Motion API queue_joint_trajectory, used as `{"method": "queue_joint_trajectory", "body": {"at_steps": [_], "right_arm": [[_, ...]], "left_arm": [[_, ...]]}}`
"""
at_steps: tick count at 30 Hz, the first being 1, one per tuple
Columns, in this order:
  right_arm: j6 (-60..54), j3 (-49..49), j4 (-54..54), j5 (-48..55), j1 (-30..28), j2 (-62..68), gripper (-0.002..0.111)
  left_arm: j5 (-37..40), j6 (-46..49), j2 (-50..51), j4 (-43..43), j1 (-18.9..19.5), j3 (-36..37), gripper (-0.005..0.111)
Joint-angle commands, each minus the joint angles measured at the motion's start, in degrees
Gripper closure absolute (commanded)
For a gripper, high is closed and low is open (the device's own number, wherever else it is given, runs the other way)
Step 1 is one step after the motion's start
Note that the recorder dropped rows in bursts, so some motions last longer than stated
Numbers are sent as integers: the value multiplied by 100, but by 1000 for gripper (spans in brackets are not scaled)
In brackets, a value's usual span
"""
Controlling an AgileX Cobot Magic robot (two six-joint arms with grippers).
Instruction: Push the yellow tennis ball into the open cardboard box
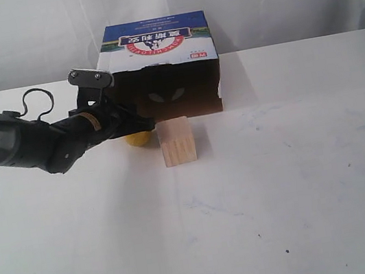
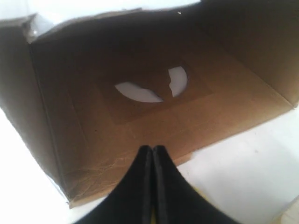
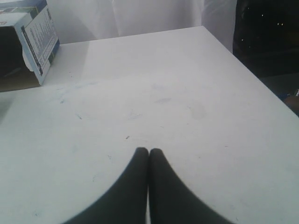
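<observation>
A: White table [image 1: 300, 181], curtain behind. Exterior: yellow tennis ball [image 1: 138, 140] just outside the open cardboard box [image 1: 161, 71] mouth, beside the wooden cube [image 1: 177, 143]. Not in yet.
B: Left wrist: left gripper [image 2: 153, 150] pressed together, aimed into the box.
A: Right wrist: right gripper [image 3: 148, 151] pressed together, well apart from it.
B: Final shove remains, I judge.

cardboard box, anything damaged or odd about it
Yes. The open cardboard box has its red-and-white logo printed upside down as the exterior view sees it, and its inner back wall has a ragged, partly punched-out hole showing white through.
</observation>
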Motion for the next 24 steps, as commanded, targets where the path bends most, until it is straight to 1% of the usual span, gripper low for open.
{"method": "queue_joint_trajectory", "body": {"at_steps": [1, 4, 7, 12, 24], "right_arm": [[-12, -6, -6, -31, 18, -22, 108], [-12, -6, -6, -41, 18, -22, 108], [-12, -6, -6, -41, 18, -22, 108], [-12, -6, -6, -30, 18, -22, 108], [-12, -6, -6, -41, 18, -22, 108]], "left_arm": [[300, -35, 99, 58, 14, 29, 107], [240, 42, 99, 48, 14, 29, 107], [91, 427, 99, 20, 14, 29, 107], [-353, 468, 99, -115, 14, 29, 107], [-609, 468, 35, -158, 14, 29, 107]]}}
